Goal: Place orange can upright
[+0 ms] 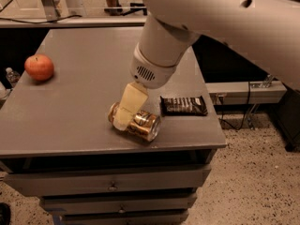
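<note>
The orange can (140, 122) lies on its side near the front edge of the grey table (79, 97), silver end facing front right. My gripper (123, 116) reaches down from the white arm, and its cream fingers (127, 102) lie over the can's left half, touching or just above it. The far side of the can is hidden behind the fingers.
A round orange-red apple (39, 67) sits at the table's left edge. A dark snack bar (183, 105) lies right of the can near the right edge. Drawers are below the tabletop. A speckled floor and a low shelf (246, 90) are at the right.
</note>
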Available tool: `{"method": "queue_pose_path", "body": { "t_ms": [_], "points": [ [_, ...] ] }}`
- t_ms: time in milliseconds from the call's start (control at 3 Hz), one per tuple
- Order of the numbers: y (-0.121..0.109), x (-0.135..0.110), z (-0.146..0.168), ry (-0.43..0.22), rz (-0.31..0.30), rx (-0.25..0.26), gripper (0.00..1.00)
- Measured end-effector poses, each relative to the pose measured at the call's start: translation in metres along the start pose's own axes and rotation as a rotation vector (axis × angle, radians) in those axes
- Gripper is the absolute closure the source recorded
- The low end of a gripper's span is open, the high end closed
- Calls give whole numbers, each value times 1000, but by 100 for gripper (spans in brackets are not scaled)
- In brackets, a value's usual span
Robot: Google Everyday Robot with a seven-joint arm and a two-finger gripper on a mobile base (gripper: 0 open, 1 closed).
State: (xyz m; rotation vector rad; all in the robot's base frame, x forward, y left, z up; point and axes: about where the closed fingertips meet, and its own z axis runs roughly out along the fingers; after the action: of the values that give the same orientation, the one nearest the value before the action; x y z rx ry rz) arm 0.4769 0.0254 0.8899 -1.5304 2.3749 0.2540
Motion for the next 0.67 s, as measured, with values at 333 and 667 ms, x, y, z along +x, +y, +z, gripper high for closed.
{"method": "queue_pose_path", "body": {
  "t_ms": [333, 667],
  "points": [
    [12, -6, 12, 8, 9, -20, 0],
    [25, -11, 27, 8, -3, -14, 0]
  ]
}}
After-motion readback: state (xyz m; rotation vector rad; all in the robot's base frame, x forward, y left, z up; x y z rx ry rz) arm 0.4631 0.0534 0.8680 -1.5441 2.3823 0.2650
